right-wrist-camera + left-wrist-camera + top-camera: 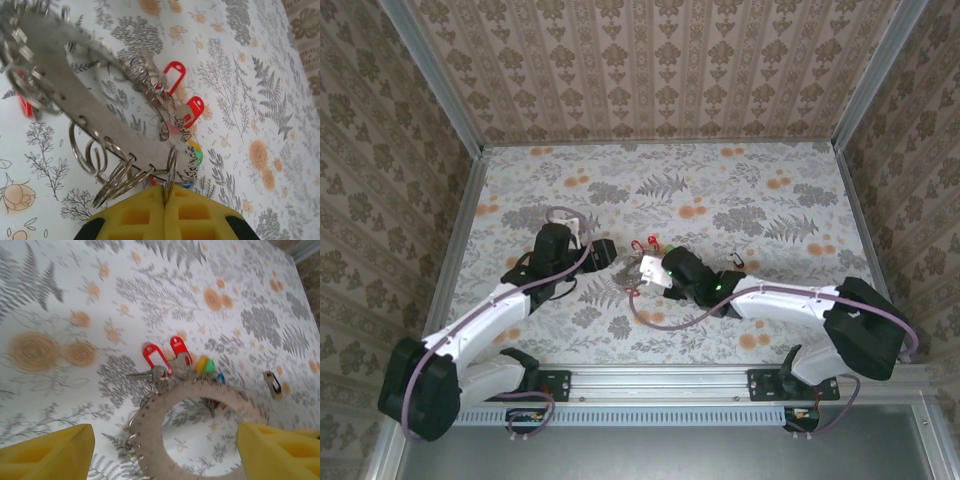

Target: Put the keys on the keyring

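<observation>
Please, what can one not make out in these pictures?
- Top view: the keyring is too small; its keys cannot be counted.
- Left wrist view: the bottom edge cuts off the keyring's lower part.
- Right wrist view: the keyring's upper left is blurred; the right claw hides the pinched part.

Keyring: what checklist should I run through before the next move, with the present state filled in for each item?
1. Hold: right gripper shut on the edge of the keyring: ok.
2. Room: left gripper open, both fingers still short of the keyring: ok.
3. Keyring lifted off the table: ok.
4. The red tags and key at the far rim threaded on: cannot tell.
5. Nothing left off: a small loose piece lies apart on the table: not ok.
</observation>
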